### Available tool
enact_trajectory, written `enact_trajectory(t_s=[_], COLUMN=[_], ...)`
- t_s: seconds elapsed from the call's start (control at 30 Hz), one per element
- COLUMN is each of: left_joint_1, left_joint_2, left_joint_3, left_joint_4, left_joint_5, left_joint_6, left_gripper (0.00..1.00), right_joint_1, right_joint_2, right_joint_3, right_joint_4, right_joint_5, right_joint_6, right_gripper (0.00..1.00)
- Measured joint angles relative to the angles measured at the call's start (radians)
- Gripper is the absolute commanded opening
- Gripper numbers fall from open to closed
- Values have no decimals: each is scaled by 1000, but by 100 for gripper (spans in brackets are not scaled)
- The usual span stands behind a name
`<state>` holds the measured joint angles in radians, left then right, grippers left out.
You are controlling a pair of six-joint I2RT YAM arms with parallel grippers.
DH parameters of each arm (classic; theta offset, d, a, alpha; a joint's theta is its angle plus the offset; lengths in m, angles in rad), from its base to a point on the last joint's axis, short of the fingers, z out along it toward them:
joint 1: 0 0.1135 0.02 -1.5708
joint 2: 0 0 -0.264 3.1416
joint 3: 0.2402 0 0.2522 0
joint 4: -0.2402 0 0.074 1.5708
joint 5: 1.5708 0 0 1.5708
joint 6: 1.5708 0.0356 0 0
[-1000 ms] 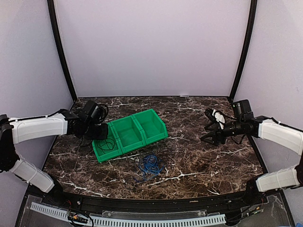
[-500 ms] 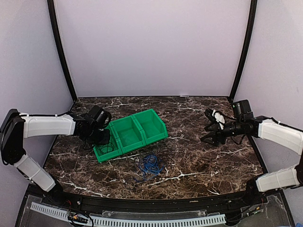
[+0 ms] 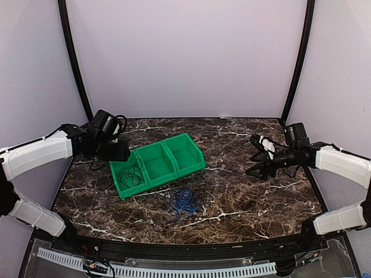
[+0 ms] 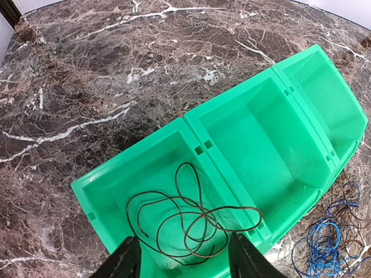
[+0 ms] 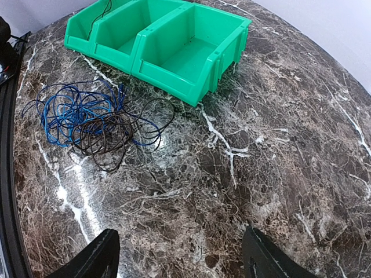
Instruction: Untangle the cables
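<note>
- Currently, a blue cable (image 3: 184, 200) is lying in a loose heap on the marble table (image 3: 249, 197), just in front of the green bin (image 3: 134, 191) and not touching it.
- In the right wrist view, a thin dark cable (image 5: 107, 139) is overlapping the blue cable (image 5: 72, 110); their loops are crossing each other, so this heap is sitting tangled. How many dark strands are in it cannot be told.
- A second dark cable (image 4: 185, 217) is lying by itself in the bin's left-end compartment, its loops spreading over the floor and one loop climbing the divider toward the middle compartment. It is showing as a small dark scribble (image 3: 132, 174) from above.
- The green bin (image 4: 191, 124) is sitting at an angle on the table, three compartments in a row; the middle and right-end ones are holding no cable.
- The left gripper (image 4: 182, 240) is hovering above the left-end compartment, fingers spread apart and touching nothing. From above, it (image 3: 122, 153) is sitting at the bin's left end.
- The right gripper (image 5: 179, 231) is hanging over bare marble well to the right of the bin (image 5: 191, 81) and the heap, its fingers wide apart and gripping nothing. From above, it (image 3: 253, 164) is pointing left toward the bin.
</note>
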<state>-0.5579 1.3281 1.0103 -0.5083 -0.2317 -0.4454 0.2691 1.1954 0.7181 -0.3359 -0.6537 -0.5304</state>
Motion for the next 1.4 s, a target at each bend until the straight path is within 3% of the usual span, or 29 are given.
enact_trajectory(t_s=[0.23, 0.4, 0.67, 0.77, 0.8, 1.0, 1.1, 1.4], left_joint_1=[6, 6, 6, 6, 6, 6, 6, 6], left_joint_2=[-42, -87, -2, 71, 111, 118, 117, 137], left_joint_3=[35, 7, -18, -18, -18, -16, -18, -57], left_joint_4=[-90, -34, 96, 116, 118, 113, 112, 119], left_joint_5=[30, 181, 283, 291, 284, 243, 203, 88], left_joint_6=[25, 21, -47, -73, -87, -92, -93, -84], left_gripper=[57, 64, 57, 48, 36, 5, 0, 0], right_joint_1=[0, 0, 0, 0, 0, 0, 0, 0], right_joint_2=[0, 0, 3, 4, 5, 9, 15, 18], right_joint_3=[0, 1, 2, 2, 2, 2, 2, 2], right_joint_4=[-3, -3, -4, -4, -5, -5, -5, -6], right_joint_5=[0, 0, 0, 1, 1, 0, 1, 2], right_joint_6=[-8, -9, -10, -10, -11, -11, -11, -11], right_gripper=[74, 74, 74, 74, 74, 74, 74, 74])
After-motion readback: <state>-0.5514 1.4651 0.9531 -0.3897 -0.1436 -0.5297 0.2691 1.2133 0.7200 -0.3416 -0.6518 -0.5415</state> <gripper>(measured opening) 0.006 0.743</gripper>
